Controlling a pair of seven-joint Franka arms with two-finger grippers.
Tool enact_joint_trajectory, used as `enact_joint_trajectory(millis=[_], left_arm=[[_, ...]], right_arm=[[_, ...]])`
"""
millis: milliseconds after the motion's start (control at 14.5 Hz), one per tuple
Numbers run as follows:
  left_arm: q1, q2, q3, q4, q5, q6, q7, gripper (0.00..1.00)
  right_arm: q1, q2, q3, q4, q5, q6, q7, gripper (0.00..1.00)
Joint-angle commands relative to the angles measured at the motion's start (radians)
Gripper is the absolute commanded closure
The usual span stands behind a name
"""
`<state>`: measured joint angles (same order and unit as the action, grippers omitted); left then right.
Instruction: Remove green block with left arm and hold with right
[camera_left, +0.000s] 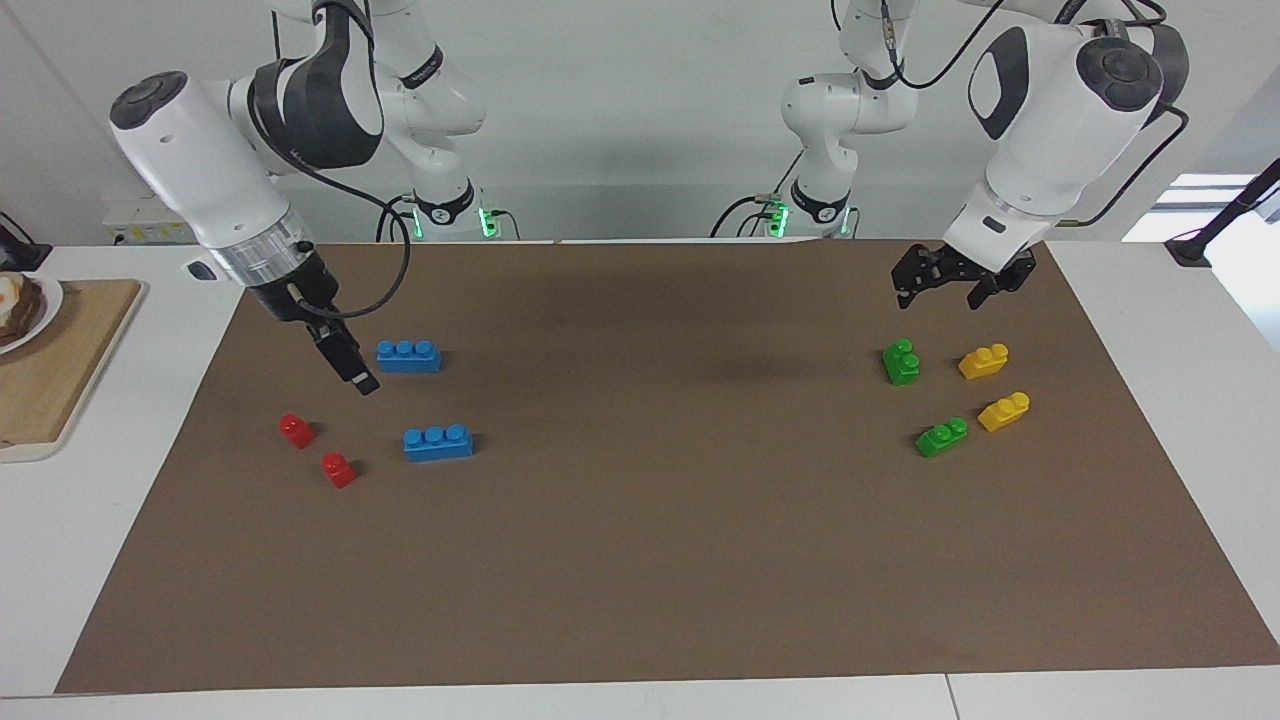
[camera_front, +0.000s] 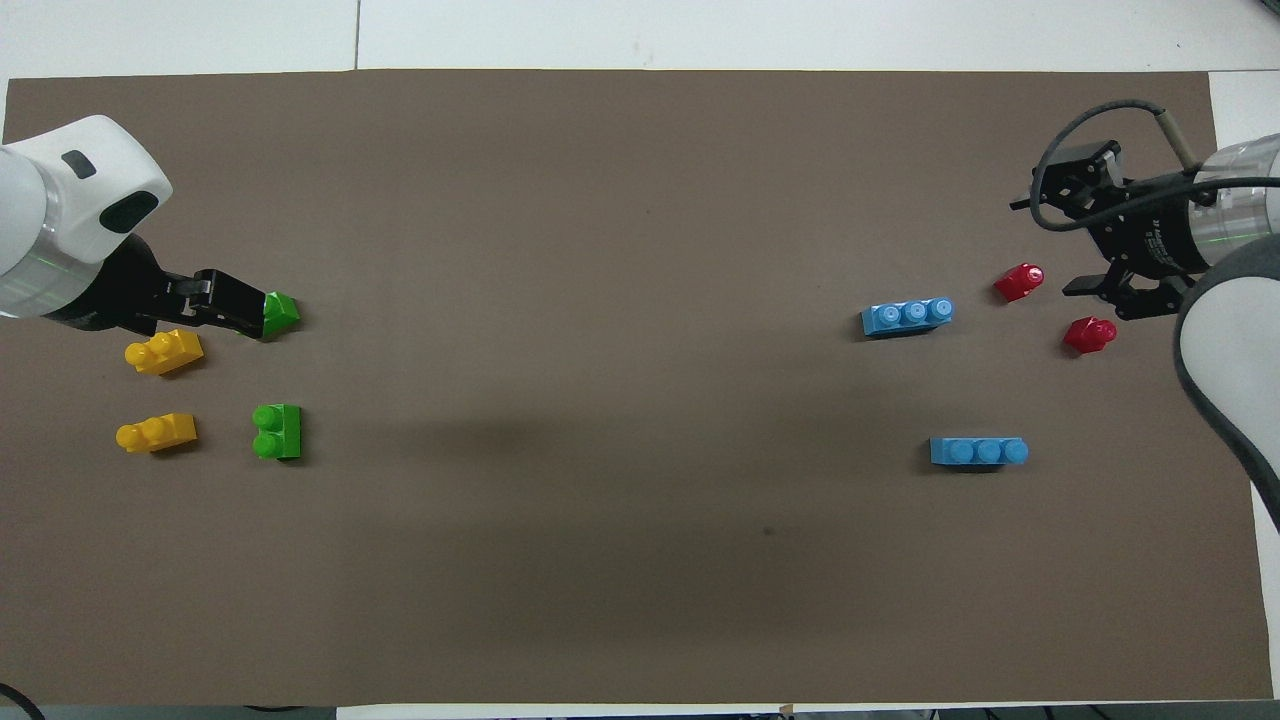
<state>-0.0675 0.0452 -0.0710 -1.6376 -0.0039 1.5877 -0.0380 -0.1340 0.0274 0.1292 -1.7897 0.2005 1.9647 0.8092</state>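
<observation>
Two green blocks lie on the brown mat toward the left arm's end. One (camera_left: 902, 362) (camera_front: 277, 431) is nearer to the robots, the other (camera_left: 941, 437) (camera_front: 283, 312) is farther. My left gripper (camera_left: 940, 295) (camera_front: 250, 310) is open and empty. It hangs in the air over the mat, well above the nearer green block and touching nothing. In the overhead view it covers part of the farther green block. My right gripper (camera_left: 362, 382) (camera_front: 1095, 290) hangs empty high above the mat at the right arm's end, between a blue brick and the red blocks.
Two yellow bricks (camera_left: 983, 361) (camera_left: 1004, 411) lie beside the green blocks, toward the mat's edge. Two blue three-stud bricks (camera_left: 408, 356) (camera_left: 438, 442) and two small red blocks (camera_left: 297, 430) (camera_left: 339, 469) lie around the right gripper. A wooden board (camera_left: 50, 370) sits off the mat.
</observation>
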Motion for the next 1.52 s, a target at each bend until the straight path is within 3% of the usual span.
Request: enact_joint_trajectory(millis=[0, 414, 621, 1448], left_arm=[[-0.026, 0.001, 0.031, 0.032, 0.028, -0.041, -0.011, 0.0], [-0.02, -0.059, 0.037, -0.039, 0.025, -0.061, -0.062, 0.0], [-0.018, -0.07, 0.036, -0.045, 0.025, -0.066, -0.089, 0.0], [-0.012, -0.07, 0.036, -0.031, 0.019, 0.044, -0.086, 0.0]], right_arm=[[-0.01, -0.052, 0.004, 0.021, -0.041, -0.111, -0.204, 0.0], [-0.01, -0.113, 0.004, 0.03, -0.147, -0.257, -0.617, 0.0], [-0.013, -0.11, 0.003, 0.052, -0.174, -0.305, -0.677, 0.0], [-0.013, -0.107, 0.003, 0.061, -0.217, -0.299, -0.696, 0.0]])
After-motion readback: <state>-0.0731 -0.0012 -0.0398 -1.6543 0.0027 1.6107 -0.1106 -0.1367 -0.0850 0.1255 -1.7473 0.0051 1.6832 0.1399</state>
